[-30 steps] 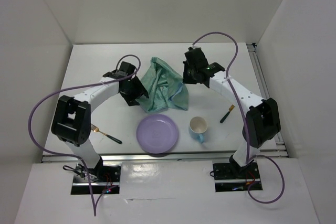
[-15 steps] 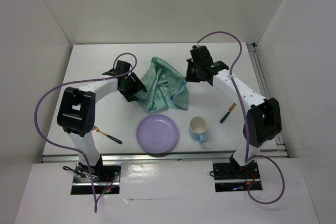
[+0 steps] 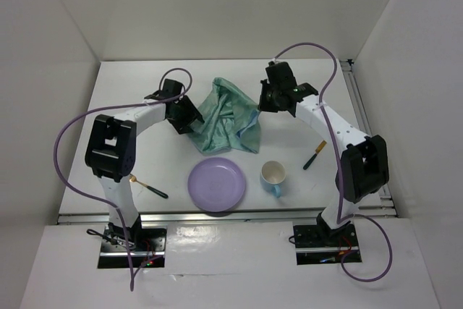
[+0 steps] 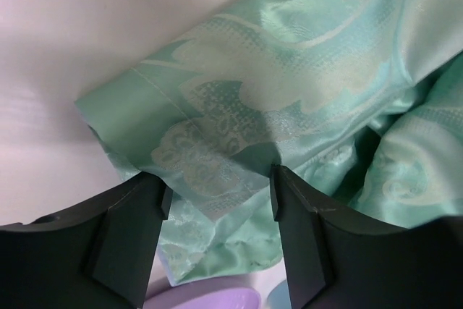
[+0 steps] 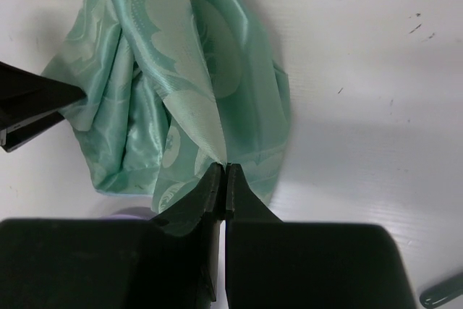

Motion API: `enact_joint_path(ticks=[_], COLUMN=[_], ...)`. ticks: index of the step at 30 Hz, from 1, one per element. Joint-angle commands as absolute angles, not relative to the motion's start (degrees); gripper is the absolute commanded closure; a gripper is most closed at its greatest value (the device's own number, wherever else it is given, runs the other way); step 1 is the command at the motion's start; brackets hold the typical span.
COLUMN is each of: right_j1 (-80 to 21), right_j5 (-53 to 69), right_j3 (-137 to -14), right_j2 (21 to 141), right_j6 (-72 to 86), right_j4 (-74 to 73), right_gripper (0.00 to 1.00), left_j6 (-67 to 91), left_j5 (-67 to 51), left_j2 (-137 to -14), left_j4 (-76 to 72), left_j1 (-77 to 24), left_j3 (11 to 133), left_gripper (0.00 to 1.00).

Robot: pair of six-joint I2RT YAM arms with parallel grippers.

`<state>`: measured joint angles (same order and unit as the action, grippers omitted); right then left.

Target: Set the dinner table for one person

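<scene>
Worktop (image 3: 126,81) first: it lay broad and white under both of your arms, with a metal rail down its right side. At the far left, close to the near edge, a fork (image 3: 148,187) with a dark handle lay on it, its head partly hidden behind your left arm.

Your left gripper (image 4: 217,179) sat at the left side of the green cloth placemat (image 3: 228,117). Its fingers (image 4: 130,236) were spread wide, with the hemmed border of the cloth lying between them and not pinched. The placemat itself was bunched in folds in the middle of the worktop, nowhere near flat.

Just in front of it sat a purple plate (image 3: 216,184). Whether its far rim touched the cloth, I could not tell. To the right of the plate stood a light blue mug (image 3: 273,176), upright, white inside, with its handle turned toward the near edge.

Your right gripper (image 5: 224,171) was at the placemat's right side. Its fingers were pressed tight together on a fold of the cloth, which was drawn up to a point at their tips.

Far right, a dark-handled utensil (image 3: 312,158) lay aslant, apart from the mug.
</scene>
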<state>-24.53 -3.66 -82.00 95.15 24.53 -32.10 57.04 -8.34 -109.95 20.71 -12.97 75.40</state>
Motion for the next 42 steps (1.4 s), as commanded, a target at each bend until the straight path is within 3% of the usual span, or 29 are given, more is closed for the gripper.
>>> enact_joint_path(ticks=[1, 5, 9, 11, 19, 24, 28, 31, 35, 42], right_j1=[-23.55, -23.03, -23.03, -23.03, -21.36, -14.43, -8.54, -4.76, -1.68, -1.14], right_j5=[-4.13, -3.43, -2.90, -2.90, -3.43, -0.36, 0.97, 2.89, 7.11, 9.92], right_j3=[-83.94, -83.94, -84.46, -84.46, -87.53, -97.88, -115.89, -121.11, -114.46, -94.51], right_j2=[91.58, 91.58, 91.58, 92.10, 92.72, 100.09, 108.18, 107.24, 99.34, 88.26], right_j6=[23.91, 24.43, 24.43, 24.43, 22.68, 19.96, 17.84, 18.36, 17.85, 15.56], right_j4=[-29.62, -29.62, -29.62, -30.14, -30.67, -26.46, -27.15, -23.22, -13.30, -10.37], right_gripper=[1.00, 1.00, 1.00, 1.00, 1.00, 1.00, 1.00, 1.00, 1.00, 1.00], left_j6=[55.11, 55.63, 55.63, 55.11, 52.30, 48.00, 40.80, 41.65, 46.05, 43.95], left_j5=[-7.29, -7.91, -6.86, -6.86, -5.71, -9.12, -17.38, -21.43, -30.47, -33.05], left_j2=[-111.36, -111.36, -110.74, -111.27, -112.67, -117.59, -123.21, -124.46, -115.33, -104.17], left_j4=[19.69, 19.69, 20.56, 21.35, 24.69, 30.23, 36.19, 37.19, 26.30, 24.70], left_j1=[-13.10, -13.10, -13.10, -13.10, -10.99, -7.04, -3.44, -0.63, 5.87, 7.65], left_j3=[77.52, 76.21, 77.69, 78.74, 88.57, 104.38, 131.56, 140.61, 130.56, 111.92], left_gripper=[0.28, 0.23, 0.34, 0.44, 1.00, 1.00, 1.00, 1.00, 1.00, 1.00])
